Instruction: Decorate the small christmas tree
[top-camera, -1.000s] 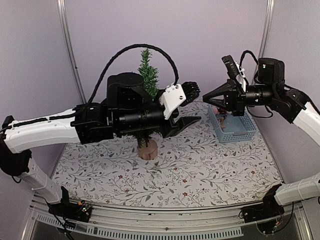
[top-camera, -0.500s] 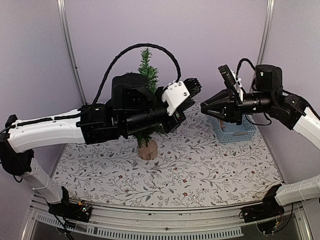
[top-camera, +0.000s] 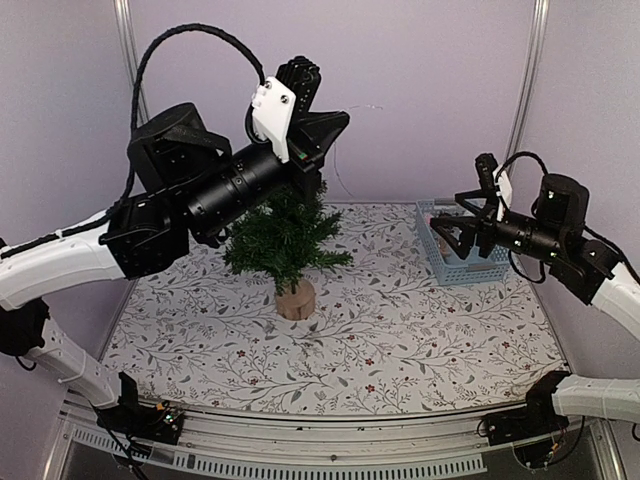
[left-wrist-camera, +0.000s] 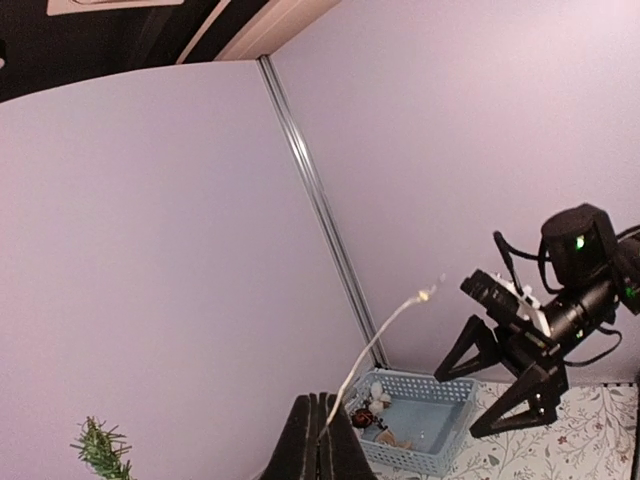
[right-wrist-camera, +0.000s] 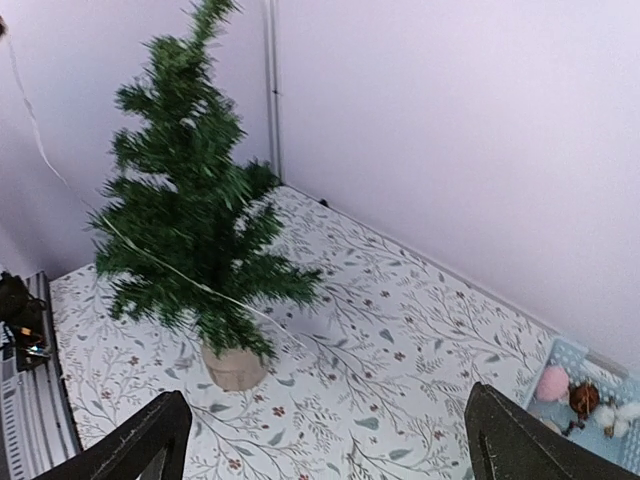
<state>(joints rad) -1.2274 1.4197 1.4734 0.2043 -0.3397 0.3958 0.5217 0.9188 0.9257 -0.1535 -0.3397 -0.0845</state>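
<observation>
The left hand (left-wrist-camera: 320, 405) was clenched on a thin wire (left-wrist-camera: 385, 327) above the small christmas tree (top-camera: 285, 235). The right hand (top-camera: 450, 212) gaped wide beside a blue basket (top-camera: 475, 272).

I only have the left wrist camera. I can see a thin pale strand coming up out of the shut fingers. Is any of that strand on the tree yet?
Observer: No. In the right wrist view the strand runs slantwise in front of the lower branches of the small christmas tree.
Operator: Is the tree standing properly?
Observer: It stands upright on its wooden stump, on the floral cloth.
Operator: Where is my hand relative to the tree?
Observer: In the top view the left hand is raised above the tree, and the arm hides the treetop.
</observation>
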